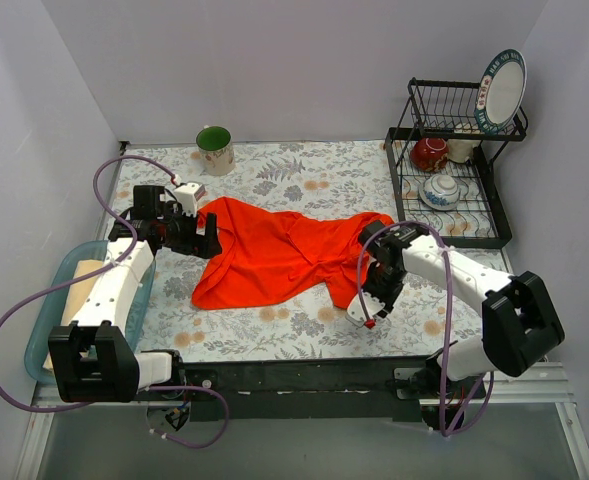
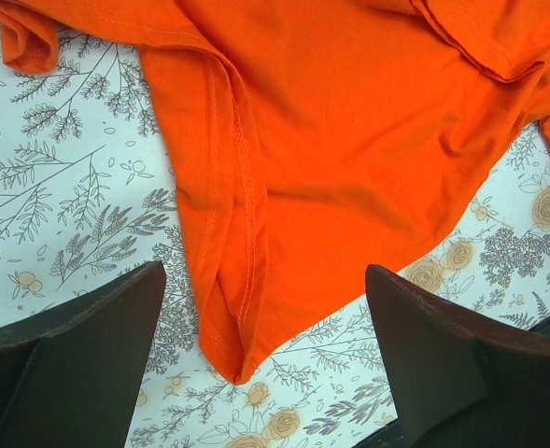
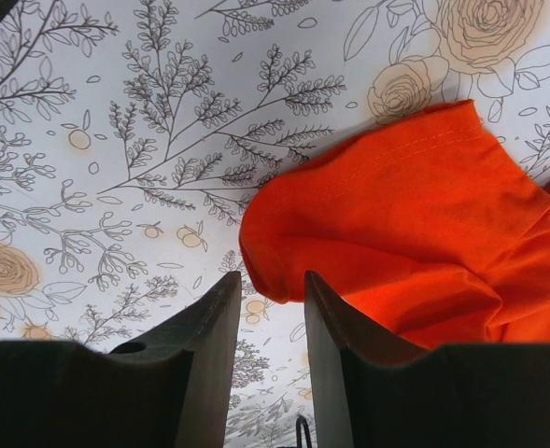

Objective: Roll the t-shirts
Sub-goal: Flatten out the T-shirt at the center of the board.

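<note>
Seemingly to flatten the orange-red t-shirt (image 1: 284, 255) mid-frame, left gripper (image 2: 265, 273) gapes above its hem; right gripper (image 3: 272, 285), narrowly parted, holds nothing.

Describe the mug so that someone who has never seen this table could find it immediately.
Take the flowered tablecloth and follow it to its far edge, left of centre. The mug stands there alone, beyond the orange t-shirt. Unlike the red cup in the black dish rack on the right, it sits out on the cloth and is green inside.
</note>
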Robot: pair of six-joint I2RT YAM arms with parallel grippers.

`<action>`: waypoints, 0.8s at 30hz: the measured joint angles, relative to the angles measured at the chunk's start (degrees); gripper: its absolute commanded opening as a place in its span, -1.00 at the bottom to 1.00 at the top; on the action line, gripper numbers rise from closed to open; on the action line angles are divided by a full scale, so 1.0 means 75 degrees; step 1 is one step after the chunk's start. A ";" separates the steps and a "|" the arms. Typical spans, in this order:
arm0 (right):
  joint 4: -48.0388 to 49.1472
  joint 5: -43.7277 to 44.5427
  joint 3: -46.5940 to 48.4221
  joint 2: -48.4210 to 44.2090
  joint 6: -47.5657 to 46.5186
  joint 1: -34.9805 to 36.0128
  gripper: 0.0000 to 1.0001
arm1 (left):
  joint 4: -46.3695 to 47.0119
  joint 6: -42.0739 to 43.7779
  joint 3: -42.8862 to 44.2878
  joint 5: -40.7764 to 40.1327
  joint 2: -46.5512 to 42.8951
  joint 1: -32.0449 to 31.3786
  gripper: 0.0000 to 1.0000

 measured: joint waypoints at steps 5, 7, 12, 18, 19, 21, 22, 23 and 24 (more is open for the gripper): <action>0.0315 0.0047 0.0000 0.0219 0.0000 0.0000 -0.17 | 0.0000 0.0003 -0.0003 0.0012 0.0000 0.0137 0.77; 0.0443 0.0079 0.0000 0.0338 0.0000 0.0000 -0.17 | -0.0003 0.0003 -0.0006 0.0012 0.0000 0.0216 0.77; 0.0487 0.0143 0.0000 0.0507 0.0000 -0.0050 -0.26 | -0.0003 0.0006 -0.0006 -0.0006 0.0000 0.0277 0.77; 0.0551 0.0169 0.0000 0.0507 -0.0006 -0.0216 -0.56 | 0.0003 0.0026 -0.0006 -0.0003 0.0012 0.0277 0.77; 0.0560 0.0157 0.0006 0.0507 0.0000 -0.0239 -0.60 | 0.0003 0.0029 -0.0006 -0.0003 0.0017 0.0280 0.76; 0.0542 0.0125 0.0076 0.0536 -0.0006 -0.0265 -0.77 | 0.0003 0.0038 -0.0006 0.0000 0.0041 0.0277 0.77; 0.0498 0.0076 0.0187 0.0577 -0.0006 -0.0271 -0.86 | 0.0003 0.0052 -0.0006 0.0000 0.0055 0.0280 0.77; 0.0455 0.0009 0.0350 0.0627 -0.0020 -0.0280 -0.97 | 0.0003 0.0064 -0.0006 0.0000 0.0067 0.0277 0.77; 0.0420 -0.0076 0.0533 0.0676 -0.0032 -0.0280 -0.97 | 0.0003 0.0105 -0.0006 0.0006 0.0090 0.0277 0.76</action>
